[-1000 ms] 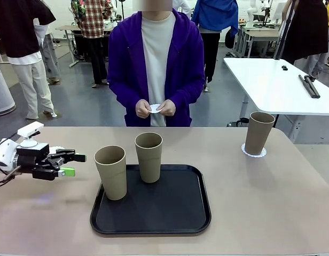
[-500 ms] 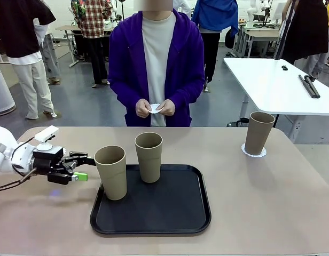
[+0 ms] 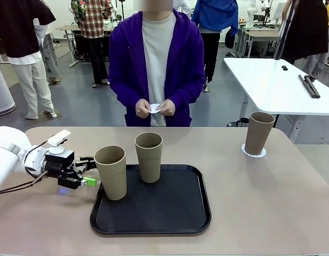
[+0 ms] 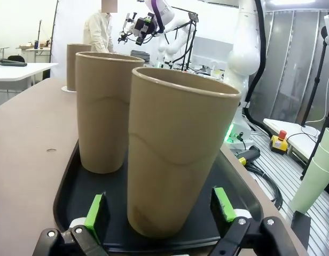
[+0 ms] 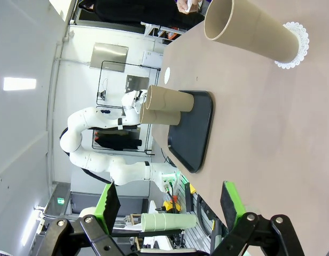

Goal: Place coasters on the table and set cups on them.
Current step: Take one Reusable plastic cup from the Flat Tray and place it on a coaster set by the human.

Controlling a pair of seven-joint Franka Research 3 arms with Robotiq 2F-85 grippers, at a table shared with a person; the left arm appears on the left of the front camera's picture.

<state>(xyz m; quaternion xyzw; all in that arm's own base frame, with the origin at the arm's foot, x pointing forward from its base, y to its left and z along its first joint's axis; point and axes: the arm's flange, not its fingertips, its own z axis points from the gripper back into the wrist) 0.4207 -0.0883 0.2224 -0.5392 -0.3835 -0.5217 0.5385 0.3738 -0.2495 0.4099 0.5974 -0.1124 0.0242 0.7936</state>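
Cups number three: the left gripper, jaws wide apart, flanks the nearest cup at the left edge of the black tray, lower left of the front view; a second cup stands just behind. The third cup rests on one coaster on the table, upper right. The right gripper is spread too.

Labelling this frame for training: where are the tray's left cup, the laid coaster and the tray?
left cup [image 3: 112, 176], front view, middle of its side wall.
coaster [image 3: 243, 150], front view, exposed lacy left edge.
tray [image 3: 164, 208], front view, bare floor near the front.
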